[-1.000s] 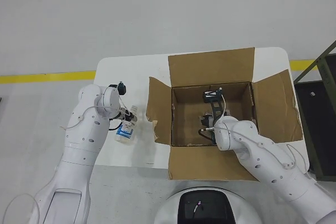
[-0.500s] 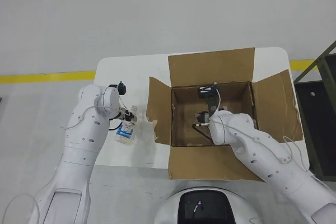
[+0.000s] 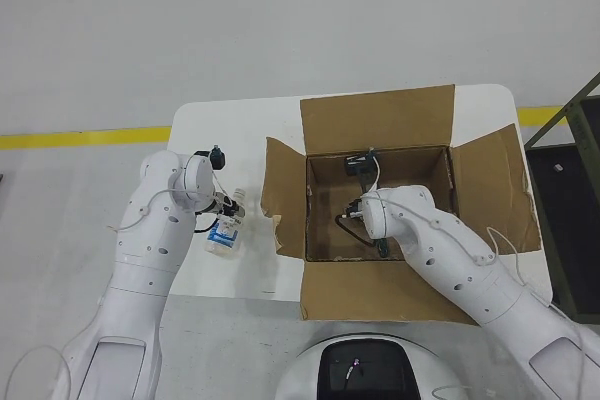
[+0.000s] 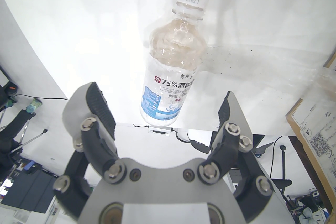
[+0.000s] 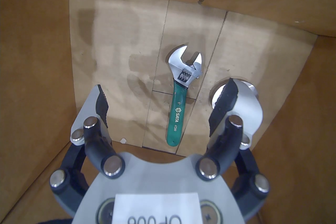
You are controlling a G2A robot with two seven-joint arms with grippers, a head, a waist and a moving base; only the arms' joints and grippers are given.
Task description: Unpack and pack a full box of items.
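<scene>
Top view: white table (image 3: 230,120), grey floor (image 3: 80,60), yellow stripe (image 3: 70,138); left hand (image 4: 160,93) and right hand (image 5: 165,86) gape.

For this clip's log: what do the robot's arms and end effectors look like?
The left arm and right arm have glossy white rounded shells, with thin white cables looping alongside. The left end effector and right end effector match: two silver fingers with black ribbed pads, black linkages with silver bolts, grey metal base. The right one's base carries a white printed label.
</scene>
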